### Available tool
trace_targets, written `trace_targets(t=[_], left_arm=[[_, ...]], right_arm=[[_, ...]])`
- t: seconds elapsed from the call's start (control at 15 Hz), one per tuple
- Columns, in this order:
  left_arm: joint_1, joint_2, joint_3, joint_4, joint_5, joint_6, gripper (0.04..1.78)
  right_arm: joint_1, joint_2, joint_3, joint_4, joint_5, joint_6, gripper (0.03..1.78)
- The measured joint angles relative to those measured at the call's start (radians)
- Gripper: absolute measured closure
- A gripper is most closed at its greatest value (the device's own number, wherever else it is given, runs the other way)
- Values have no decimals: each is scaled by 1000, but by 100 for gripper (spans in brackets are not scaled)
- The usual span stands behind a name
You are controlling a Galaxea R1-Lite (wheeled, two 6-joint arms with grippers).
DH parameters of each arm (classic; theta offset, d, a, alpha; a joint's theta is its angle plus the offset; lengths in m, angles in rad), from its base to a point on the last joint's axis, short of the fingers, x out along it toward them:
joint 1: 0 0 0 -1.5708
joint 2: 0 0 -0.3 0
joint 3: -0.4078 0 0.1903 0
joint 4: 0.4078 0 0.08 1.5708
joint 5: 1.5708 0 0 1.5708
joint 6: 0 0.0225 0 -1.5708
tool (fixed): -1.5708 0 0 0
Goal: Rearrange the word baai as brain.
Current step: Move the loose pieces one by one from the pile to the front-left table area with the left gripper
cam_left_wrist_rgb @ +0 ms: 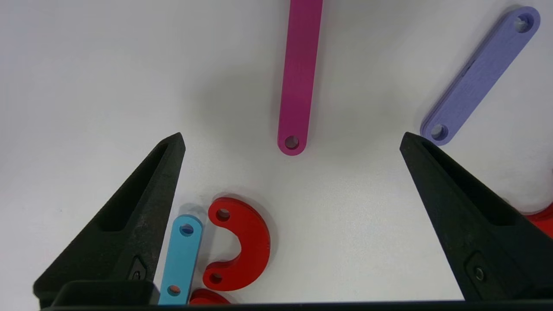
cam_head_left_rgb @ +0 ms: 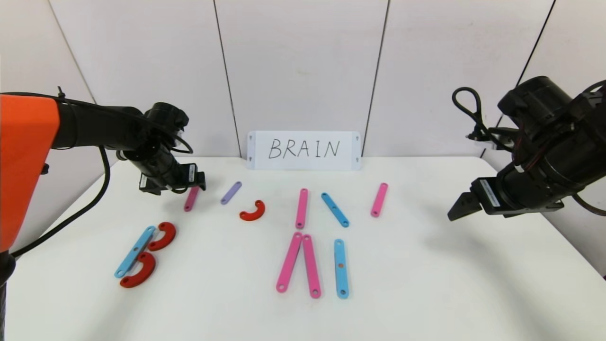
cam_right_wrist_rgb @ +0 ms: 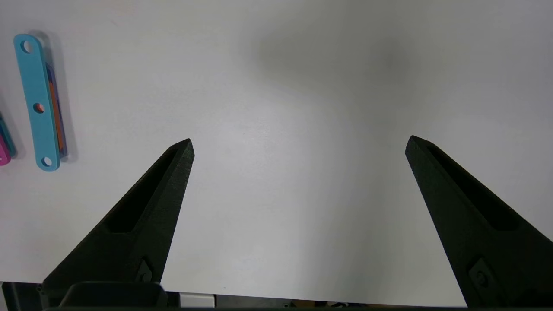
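The left tool hovered with its jaws spread wide and empty above the far-left part of the white surface. It was just over the upper end of a short magenta plastic strip, with a purple holed straight strip lying beside that. The right tool hung spread and empty over bare surface on the right, well apart from every piece.

The word's pieces lay scattered:
- A light-blue holed strip with two red half-ring curves touching it formed a B at the near left.
- A third red half-ring lay loose near the middle.
- Two long pink strips leaned together at their tops like an unbarred A. An upright light-blue strip stood beside them.
- Behind these lay a pink strip, a slanted light-blue strip and another pink strip.

Risks from this position:
- The strips were thin and flat, so closing jaws could slide over one or push it away instead of lifting it.
- A descent near the magenta strip could nudge the purple strip.
- Any sweep toward the near left could knock the B apart, since its curves appeared only to rest against the strip.

The surface was plain, matte and white. A white card with handwritten black BRAIN stood at its far edge against pale panelled walls.
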Motion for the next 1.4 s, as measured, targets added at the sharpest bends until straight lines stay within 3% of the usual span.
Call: trace_targets(t=[1.4], left_arm=[[17, 127, -62, -55, -4, 3, 8]], right_arm=[[4, 4, 2, 0, -1, 0, 10]])
